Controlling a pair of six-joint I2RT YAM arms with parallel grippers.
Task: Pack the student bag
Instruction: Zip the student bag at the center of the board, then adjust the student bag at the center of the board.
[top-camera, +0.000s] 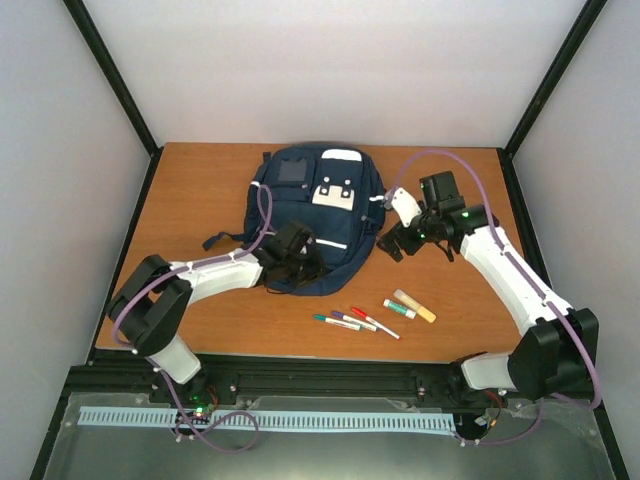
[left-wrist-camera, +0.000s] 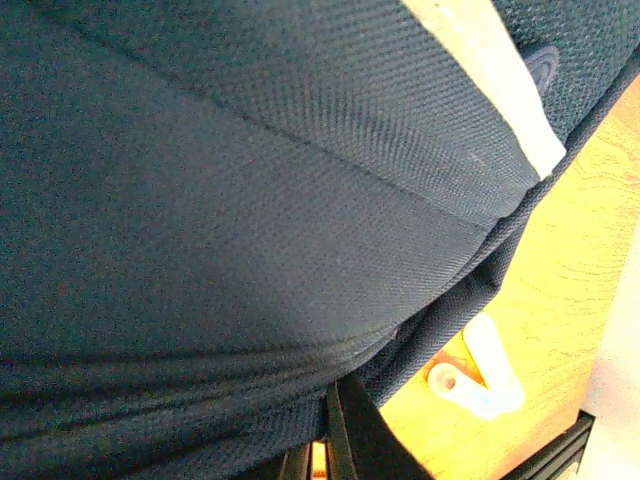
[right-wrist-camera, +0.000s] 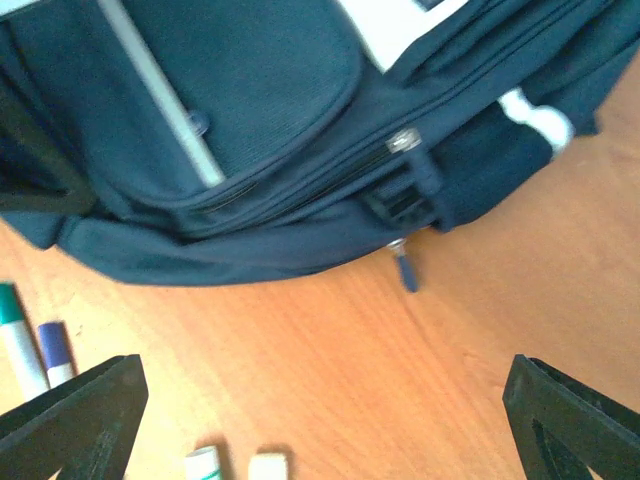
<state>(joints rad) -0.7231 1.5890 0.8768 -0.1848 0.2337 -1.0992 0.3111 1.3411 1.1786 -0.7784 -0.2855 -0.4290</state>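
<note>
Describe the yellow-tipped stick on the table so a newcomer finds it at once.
Find the navy student bag on the wooden table. Near its right front corner lies a scatter of markers; the yellow-tipped stick is the rightmost piece. Only it is beige with a yellow end; its neighbours are white.

Reaches toward two o'clock with the white-and-black left arm (top-camera: 215, 272), black left gripper (top-camera: 293, 257) pinched tight. Bends the matching right arm (top-camera: 510, 270) toward ten o'clock, right gripper (right-wrist-camera: 320, 420) high over the surface, jaws spread wide.
</note>
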